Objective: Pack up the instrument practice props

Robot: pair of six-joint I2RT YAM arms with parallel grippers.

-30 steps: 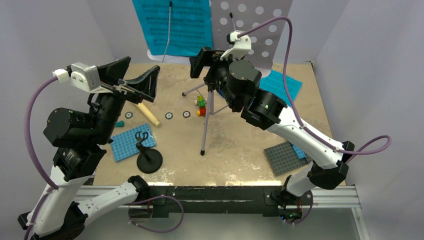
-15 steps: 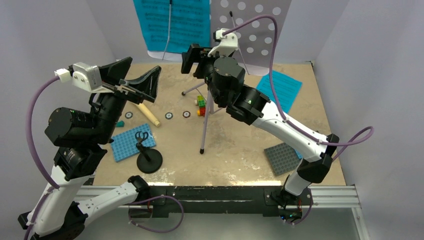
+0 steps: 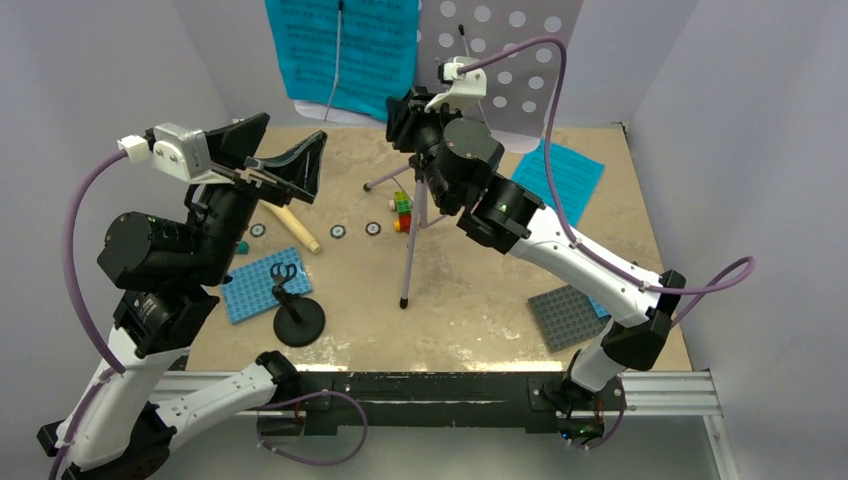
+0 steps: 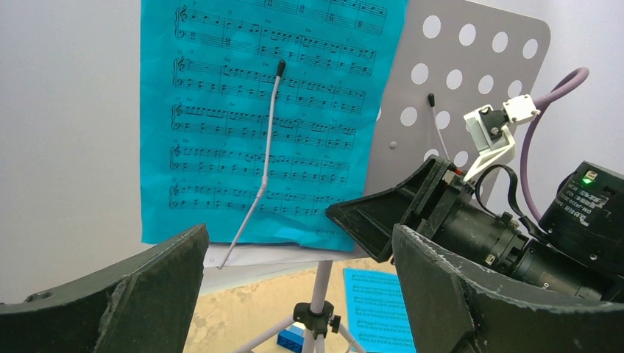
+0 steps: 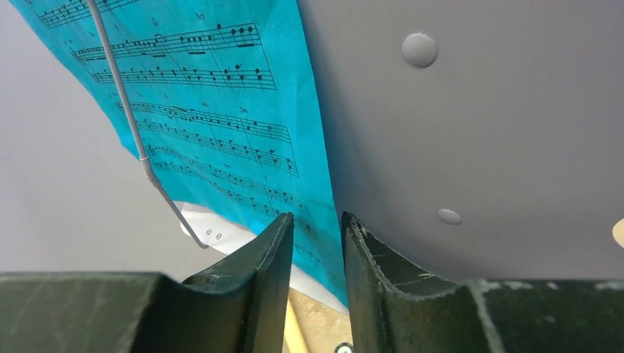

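Note:
The lavender hole-punched music stand (image 3: pixel 510 50) rises on its silver tripod (image 3: pixel 413 230) at the back. A teal sheet-music page (image 3: pixel 345 50) rests on it under a wire clip; another teal page (image 3: pixel 565 175) lies flat at the right. My right gripper (image 5: pixel 318 220) is at the standing page's (image 5: pixel 221 110) lower right corner, its jaws narrowed to a slim gap with the page's edge showing in it. My left gripper (image 4: pixel 298 243) hangs wide open and empty, facing the stand from the left. The cream microphone (image 3: pixel 295 228) and the black mic stand (image 3: pixel 298 322) are on the table.
A blue baseplate (image 3: pixel 265 285) lies under the mic stand's clip and a grey baseplate (image 3: pixel 570 315) sits at the front right. Small coloured bricks (image 3: pixel 402 210) stand by the tripod legs. Little round discs (image 3: pixel 338 232) dot the table's middle. Walls close in on three sides.
My right gripper swung left, then settled at the standing page's lower corner, and its jaws went from wide to a narrow gap. The left arm barely shifted.

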